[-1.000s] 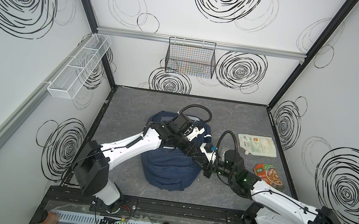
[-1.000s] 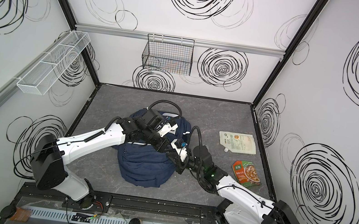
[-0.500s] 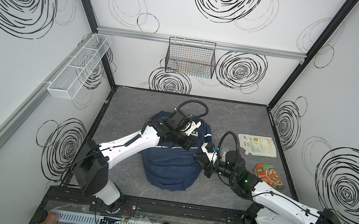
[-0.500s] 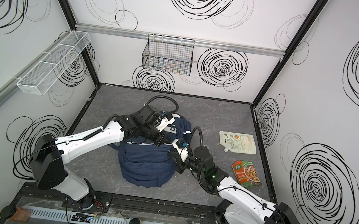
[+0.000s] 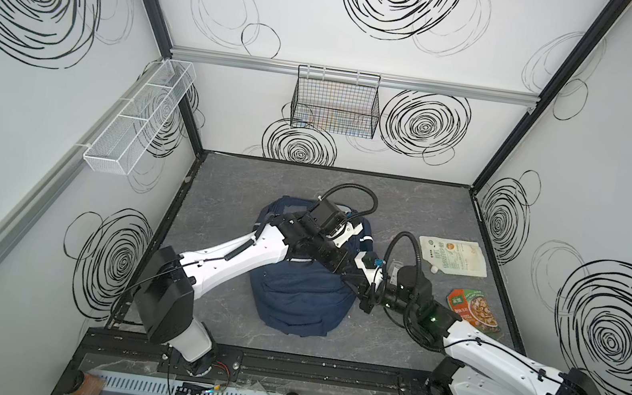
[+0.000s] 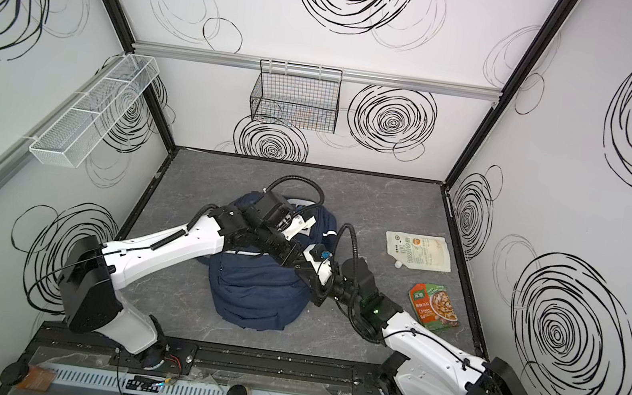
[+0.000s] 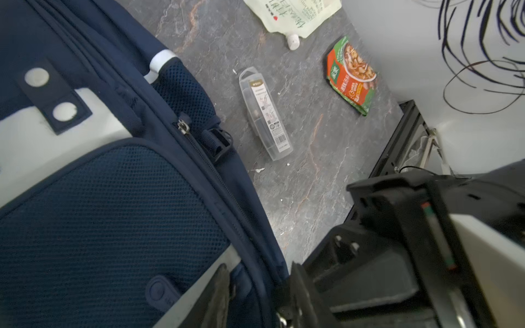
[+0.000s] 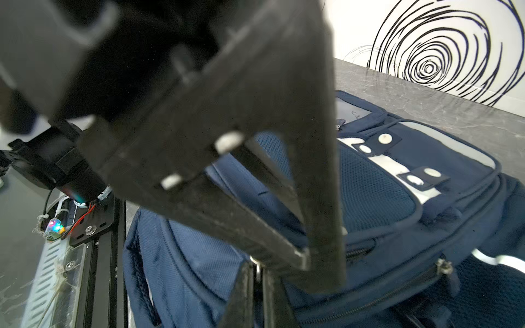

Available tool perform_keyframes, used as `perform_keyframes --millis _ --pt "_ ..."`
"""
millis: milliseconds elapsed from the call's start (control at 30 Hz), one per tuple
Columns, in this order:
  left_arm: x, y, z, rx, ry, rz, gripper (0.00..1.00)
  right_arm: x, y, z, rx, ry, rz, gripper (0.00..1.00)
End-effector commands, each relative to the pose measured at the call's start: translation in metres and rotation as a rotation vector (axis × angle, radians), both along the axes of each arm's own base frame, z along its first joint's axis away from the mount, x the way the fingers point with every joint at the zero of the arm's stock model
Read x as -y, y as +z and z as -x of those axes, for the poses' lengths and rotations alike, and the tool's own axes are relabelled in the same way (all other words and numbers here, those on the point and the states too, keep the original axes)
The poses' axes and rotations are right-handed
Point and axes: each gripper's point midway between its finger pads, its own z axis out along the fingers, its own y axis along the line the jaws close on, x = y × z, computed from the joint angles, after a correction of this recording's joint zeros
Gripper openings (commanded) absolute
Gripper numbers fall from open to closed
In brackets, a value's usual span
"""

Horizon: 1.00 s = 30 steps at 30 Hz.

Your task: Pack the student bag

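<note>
While the right claw [image 8: 257, 284] pinches a zipper pull [image 8: 254, 262] on the student bag [image 5: 299, 301], the left claw [image 7: 257, 269] hangs half open over the bag's right edge. Right of this one bag: white pouch [image 5: 455, 256], red-green pouch [image 5: 475, 309], clear case [image 7: 265, 113], one each.

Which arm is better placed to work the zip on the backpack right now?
Right. The right gripper is shut on the zip's metal ring at the edge of the backpack. The left gripper hangs just beside it with jaws apart, apparently holding nothing.
</note>
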Motion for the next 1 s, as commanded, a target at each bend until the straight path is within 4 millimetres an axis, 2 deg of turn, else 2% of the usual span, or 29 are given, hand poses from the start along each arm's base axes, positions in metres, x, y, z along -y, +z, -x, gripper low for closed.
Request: perform_keyframes --millis 0,133,267,433,533,800,867,933,967 --pt "-0.003 -0.007 0.002 0.01 -0.018 -0.067 0.41 0.002 0.042 -0.009 0.136 -0.037 -0.087 0.0" --pt "-0.008 -0.022 -0.001 0.038 -0.014 -0.178 0.4 0.007 0.045 -0.009 0.157 -0.058 -0.097 0.0" --pt "-0.013 -0.029 -0.004 0.042 -0.001 -0.225 0.32 0.01 0.049 -0.007 0.18 -0.064 -0.116 0.0" --pt "-0.014 -0.021 -0.012 0.053 0.039 -0.191 0.09 0.013 0.05 -0.007 0.193 -0.077 -0.12 0.0" --pt "-0.018 -0.011 -0.022 0.066 0.09 -0.15 0.0 0.013 0.051 -0.007 0.198 -0.076 -0.121 0.0" --pt "-0.032 0.032 -0.052 0.091 0.251 0.092 0.0 0.009 0.052 -0.005 0.2 -0.055 -0.114 0.0" --pt "-0.032 0.039 -0.052 0.096 0.241 0.115 0.0 0.009 0.052 -0.005 0.198 -0.058 -0.111 0.0" --pt "-0.023 0.039 -0.042 0.077 0.167 0.11 0.02 0.009 0.052 -0.006 0.199 -0.061 -0.108 0.0" --pt "-0.02 0.037 -0.038 0.07 0.145 0.089 0.11 0.009 0.053 -0.006 0.201 -0.06 -0.108 0.0"
